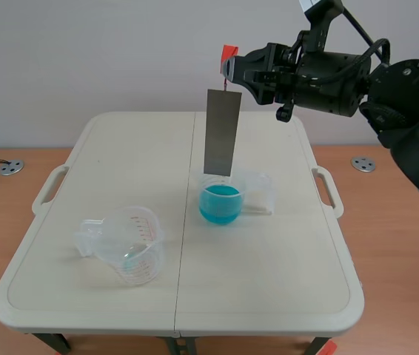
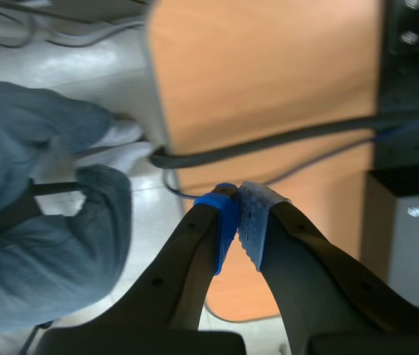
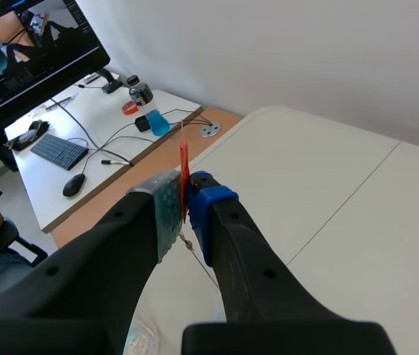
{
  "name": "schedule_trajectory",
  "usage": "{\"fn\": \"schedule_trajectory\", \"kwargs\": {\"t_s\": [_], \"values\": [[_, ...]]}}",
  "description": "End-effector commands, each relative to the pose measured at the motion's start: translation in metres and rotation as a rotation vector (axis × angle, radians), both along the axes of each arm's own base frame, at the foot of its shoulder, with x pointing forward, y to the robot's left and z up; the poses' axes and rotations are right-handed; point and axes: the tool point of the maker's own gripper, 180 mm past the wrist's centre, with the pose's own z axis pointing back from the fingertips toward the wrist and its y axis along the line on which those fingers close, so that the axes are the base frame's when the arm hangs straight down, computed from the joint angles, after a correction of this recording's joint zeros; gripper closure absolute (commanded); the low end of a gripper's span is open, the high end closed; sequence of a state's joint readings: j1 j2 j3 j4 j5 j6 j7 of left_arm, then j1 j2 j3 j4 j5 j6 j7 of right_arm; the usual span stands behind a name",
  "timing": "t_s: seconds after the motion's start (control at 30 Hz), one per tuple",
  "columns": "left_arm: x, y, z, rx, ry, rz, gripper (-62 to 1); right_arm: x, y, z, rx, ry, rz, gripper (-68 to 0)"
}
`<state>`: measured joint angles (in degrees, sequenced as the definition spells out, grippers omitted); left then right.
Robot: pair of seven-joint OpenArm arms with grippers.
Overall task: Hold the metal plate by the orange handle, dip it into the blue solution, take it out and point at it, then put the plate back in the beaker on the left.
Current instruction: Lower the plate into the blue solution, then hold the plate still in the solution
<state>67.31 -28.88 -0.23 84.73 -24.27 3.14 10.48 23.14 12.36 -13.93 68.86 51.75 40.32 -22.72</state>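
Dangling metal plate (image 1: 220, 133), apparently above solution (image 1: 219, 203).

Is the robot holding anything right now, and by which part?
The right gripper holds the metal plate by its orange handle, pinched between its fingers. The left gripper is shut on nothing.

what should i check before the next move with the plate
1. Grip: right pincer shut on the orange handle: ok.
2. Metal plate hangs upright, not swung aside: ok.
3. Plate lined up over the blue solution: ok in the scene view.
4. Plate's lower edge above the rim or already inside it: cannot tell.
5. Left beaker upright and empty for the return: ok.
6. Left pincer free for pointing, shut on nothing: ok.
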Motion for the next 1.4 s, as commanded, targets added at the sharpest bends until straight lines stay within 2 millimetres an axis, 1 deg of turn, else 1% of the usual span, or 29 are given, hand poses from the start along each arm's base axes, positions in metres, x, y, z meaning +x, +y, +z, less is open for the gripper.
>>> {"fn": "schedule_trajectory", "kwargs": {"t_s": [0.0, 0.17, 0.27, 0.37, 0.57, 0.77, 1.07, 1.17, 1.37], "values": [[-0.002, -0.006, 0.001, -0.015, 0.000, -0.006, -1.9, 0.006, 0.001, 0.019, 0.022, -0.054, -0.001, -1.3], [-0.015, -0.028, -0.002, -0.069, 0.034, -0.022, -1.9, 0.006, 0.005, 0.010, 0.022, -0.048, 0.005, -1.3], [-0.019, -0.038, -0.003, -0.091, 0.045, -0.030, -1.9, 0.008, 0.005, 0.002, 0.017, -0.037, -0.005, -1.3], [-0.018, -0.042, -0.004, -0.102, 0.043, -0.034, -1.9, 0.009, 0.005, -0.007, 0.011, -0.027, -0.009, -1.3], [-0.017, -0.044, -0.004, -0.106, 0.042, -0.035, -1.9, 0.012, 0.007, -0.027, -0.003, -0.003, -0.031, -1.3], [-0.017, -0.044, -0.004, -0.106, 0.042, -0.035, -1.9, 0.015, 0.003, -0.043, -0.014, -0.002, -0.064, -1.3], [-0.017, -0.044, -0.004, -0.106, 0.042, -0.035, -1.9, 0.012, 0.002, -0.076, -0.074, 0.034, -0.074, -1.3], [-0.017, -0.044, -0.004, -0.106, 0.042, -0.035, -1.9, 0.012, 0.002, -0.080, -0.082, 0.039, -0.076, -1.3], [-0.017, -0.044, -0.004, -0.106, 0.042, -0.035, -1.9, 0.012, 0.002, -0.081, -0.088, 0.038, -0.074, -1.3]]}}
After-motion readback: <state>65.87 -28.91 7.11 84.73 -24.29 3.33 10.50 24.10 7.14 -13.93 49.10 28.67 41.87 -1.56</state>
